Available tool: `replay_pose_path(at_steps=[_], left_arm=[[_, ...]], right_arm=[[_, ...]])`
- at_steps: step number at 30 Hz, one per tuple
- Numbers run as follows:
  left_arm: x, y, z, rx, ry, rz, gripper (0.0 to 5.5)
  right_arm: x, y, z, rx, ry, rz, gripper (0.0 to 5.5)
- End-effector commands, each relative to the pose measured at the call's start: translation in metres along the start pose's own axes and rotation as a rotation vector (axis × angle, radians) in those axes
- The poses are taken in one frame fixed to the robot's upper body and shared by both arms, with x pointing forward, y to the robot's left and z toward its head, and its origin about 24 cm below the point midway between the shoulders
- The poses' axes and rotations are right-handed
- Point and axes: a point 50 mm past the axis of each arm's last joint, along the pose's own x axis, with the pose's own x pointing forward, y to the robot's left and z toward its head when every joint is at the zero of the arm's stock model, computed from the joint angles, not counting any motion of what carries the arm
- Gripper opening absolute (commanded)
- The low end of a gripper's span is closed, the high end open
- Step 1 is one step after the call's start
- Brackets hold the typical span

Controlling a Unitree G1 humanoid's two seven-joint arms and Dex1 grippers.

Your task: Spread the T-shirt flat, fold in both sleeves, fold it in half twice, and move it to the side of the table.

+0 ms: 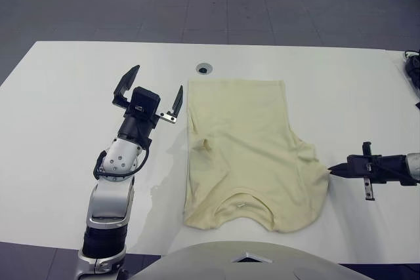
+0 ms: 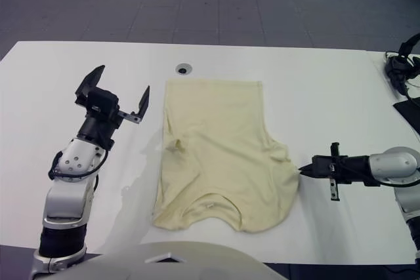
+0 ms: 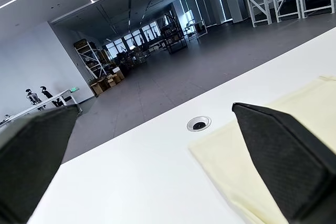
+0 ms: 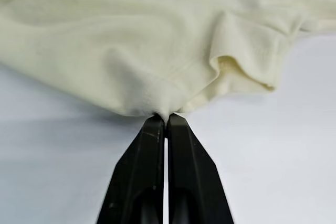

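Observation:
A cream T-shirt [image 1: 243, 149] lies on the white table [image 1: 59, 109], its collar toward the near edge and its hem at the far side. The shirt's left sleeve is folded in over the body; the right sleeve bulges out to the right. My right gripper [image 1: 332, 169] lies low on the table at that sleeve's edge, shut with its tips [image 4: 166, 118] pinching the fabric's outermost fold. My left gripper [image 1: 157, 80] is raised above the table just left of the shirt's far left corner, open and holding nothing, its fingers [image 3: 283, 156] spread wide.
A round cable grommet [image 1: 204, 68] is set in the table just beyond the shirt's hem. Black cables and a dark object [image 2: 399, 73] lie at the table's far right edge. Bare table stretches to the left and right of the shirt.

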Motion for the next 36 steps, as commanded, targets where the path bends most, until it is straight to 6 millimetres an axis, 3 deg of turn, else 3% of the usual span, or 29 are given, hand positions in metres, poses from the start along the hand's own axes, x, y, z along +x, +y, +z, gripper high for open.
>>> replay_pose_path(at_steps=[1, 5, 16, 29, 36], left_arm=[[0.003, 0.000, -0.001, 0.023, 0.004, -0.015, 5.40], [0.004, -0.001, -0.001, 0.025, 0.002, -0.021, 5.40], [0.010, -0.007, -0.002, 0.030, -0.003, -0.052, 5.40], [0.017, -0.013, 0.000, 0.033, -0.014, -0.078, 5.40], [0.017, -0.013, -0.001, 0.038, -0.012, -0.085, 5.40]], right_arm=[[-0.007, -0.012, 0.026, -0.119, -0.032, -0.029, 0.04], [0.000, -0.015, 0.047, -0.181, -0.082, -0.008, 0.04], [0.030, -0.023, 0.080, -0.314, -0.118, 0.096, 0.04], [0.069, -0.041, 0.098, -0.306, -0.192, 0.098, 0.04], [0.077, -0.034, 0.104, -0.290, -0.235, 0.151, 0.04]])
